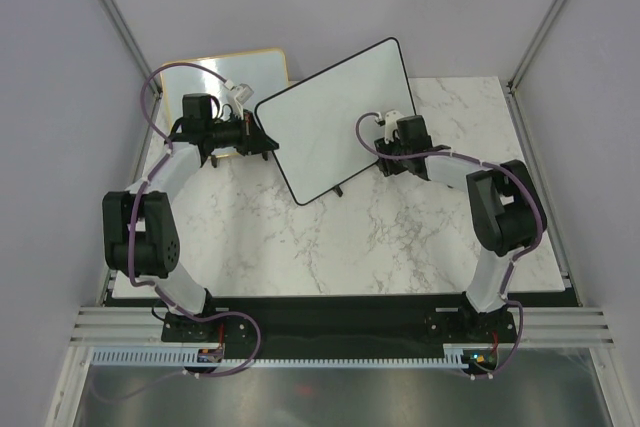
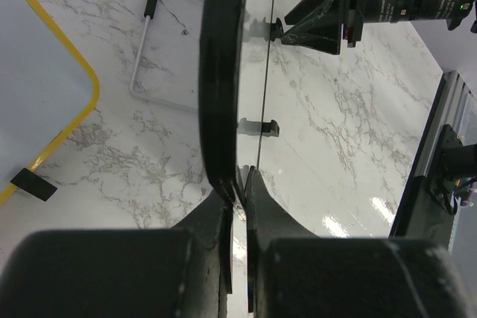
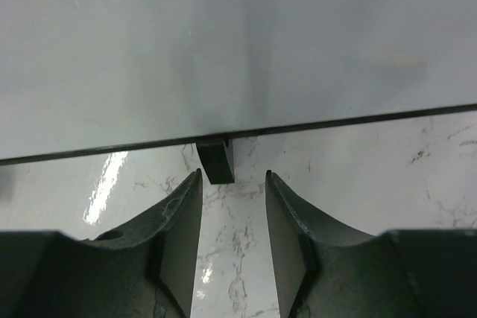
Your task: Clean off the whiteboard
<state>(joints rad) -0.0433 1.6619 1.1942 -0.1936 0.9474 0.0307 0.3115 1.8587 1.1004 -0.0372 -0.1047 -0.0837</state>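
Where the whiteboard sits: the whiteboard (image 1: 340, 117) is on the far half of the marble surface (image 1: 300, 247), turned at an angle, between the two arms.
Whiteboard look: thin black frame, rounded corners, and a face that shows plain white in the top view.
Whiteboard tilt: the left wrist view shows it nearly edge-on, and it does not rest flat but is raised on one side.
Left pincer: the left pincer (image 2: 238, 197) is at the board's left edge, with its fingers (image 2: 261, 217) pressed together on the black frame; the rim runs up and away from the tips.
Right pincer: the right pincer (image 3: 231, 176) faces the board's near edge, toward its right end, with its fingers (image 3: 182, 214) apart and bare marble in the gap; it grips nothing.
Foot: a small black foot (image 3: 216, 160) hangs under the frame edge, just ahead of the gap between the right fingertips and not touching them.
Right pincer from across: it also shows at the top right of the left wrist view (image 2: 317, 24), beyond the board's face.
Smaller board: a yellow-framed board (image 1: 225, 72) lies at the far left, just beside the whiteboard's upper-left corner.
Rod: a thin bent white rod (image 2: 139, 53) with a black grip lies on the marble between the two boards.
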